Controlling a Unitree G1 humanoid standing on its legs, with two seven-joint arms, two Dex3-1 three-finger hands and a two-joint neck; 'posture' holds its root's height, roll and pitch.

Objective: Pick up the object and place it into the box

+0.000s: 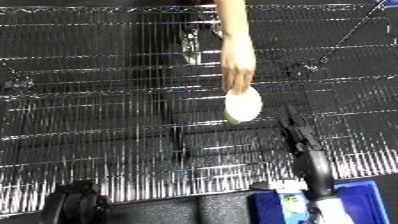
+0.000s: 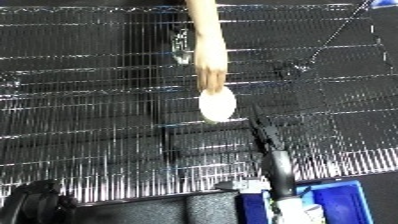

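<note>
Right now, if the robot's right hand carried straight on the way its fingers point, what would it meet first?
The right hand points up and slightly left across the wire rack. First in that line looks to be the white oval object, which a person's hand holds from above. Depth is unclear, so it might pass under it.

Dim, soft overall; wire shelf (image 1: 107, 100) glints with streaky glare; white object (image 1: 242, 104) overexposed, motion-blurred.

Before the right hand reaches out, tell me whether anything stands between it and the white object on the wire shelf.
No: a person's hand reaches down from the top edge and holds the white object at the wire shelf. The robot's right hand is just below and right of it, with nothing visible between them.
</note>
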